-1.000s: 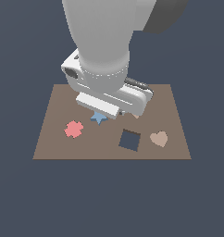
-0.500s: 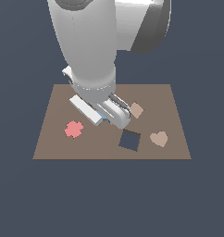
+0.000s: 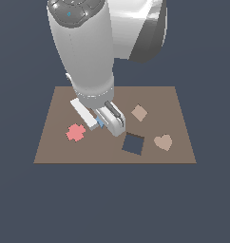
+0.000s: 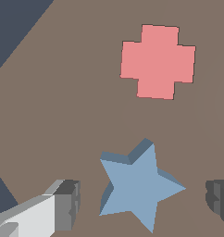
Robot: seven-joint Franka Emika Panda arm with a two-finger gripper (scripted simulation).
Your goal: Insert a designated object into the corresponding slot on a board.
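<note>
Panda arm [image 3: 86, 52] fills the upper exterior view. Since a second ago its wrist has swung round and dropped lower over the board [image 3: 55, 142].

All places are given from the pink cross [image 3: 75, 132]:
- The gripper [image 3: 102, 122] hangs just beside the cross, on the exterior view's right.
- The jaws are spread wide and grip nothing.
- In the wrist view the fingers [image 4: 67, 203] stand either side of the light-blue star [image 4: 137, 187], with a gap showing on both sides.
- The star lies flat on the board, near the cross, in the same spot as before, so it is not lifted yet.
- The dark square hole [image 3: 133, 144] is farther right of the cross.
- The tan heart [image 3: 163, 142] is beyond the hole.
- The tan square piece [image 3: 139, 113] was behind the gripper a second ago and is now uncovered.

The star slot is not visible, possibly behind the arm.

Judgement: this is pre-grasp alignment. Next the jaws need to close on the star.
</note>
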